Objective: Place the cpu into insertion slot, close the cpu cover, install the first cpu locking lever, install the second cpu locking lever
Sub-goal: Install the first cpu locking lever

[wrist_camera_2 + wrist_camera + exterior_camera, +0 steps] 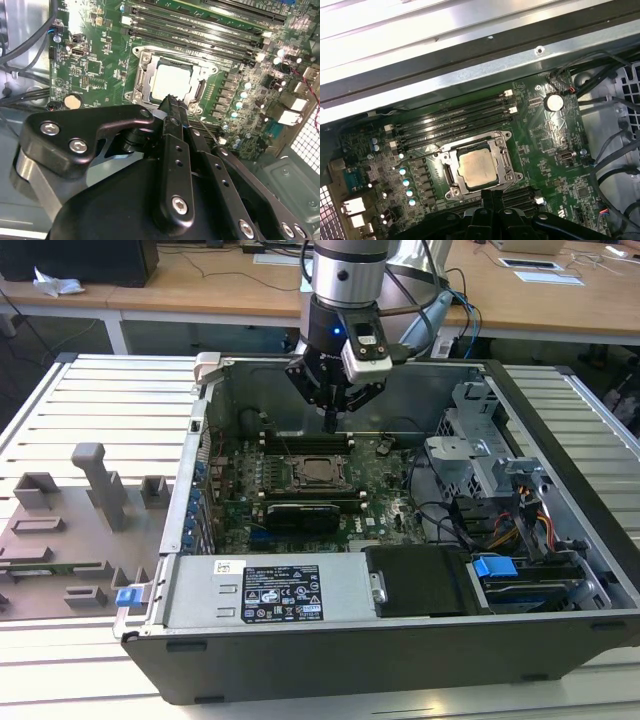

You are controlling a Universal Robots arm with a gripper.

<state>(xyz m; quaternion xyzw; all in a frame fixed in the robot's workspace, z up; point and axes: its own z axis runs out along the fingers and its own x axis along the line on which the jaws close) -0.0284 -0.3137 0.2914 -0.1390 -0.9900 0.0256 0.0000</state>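
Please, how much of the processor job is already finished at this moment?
Done: the chip lies in its socket and the metal frame looks folded down over it. In hand: the tool, shut and empty, hangs near the socket. Left: one thin lever seems to stick out sideways, unlatched.

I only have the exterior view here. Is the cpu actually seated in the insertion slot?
Observer: Yes, in both wrist views the cpu lies flat in the insertion slot.
Operator: Is the cover down?
Observer: The cpu cover lies flat, framing the cpu's metal top.
Operator: And the gripper?
Observer: In the second wrist view the gripper is shut, its tip lined up with the cover's edge; contact cannot be told.
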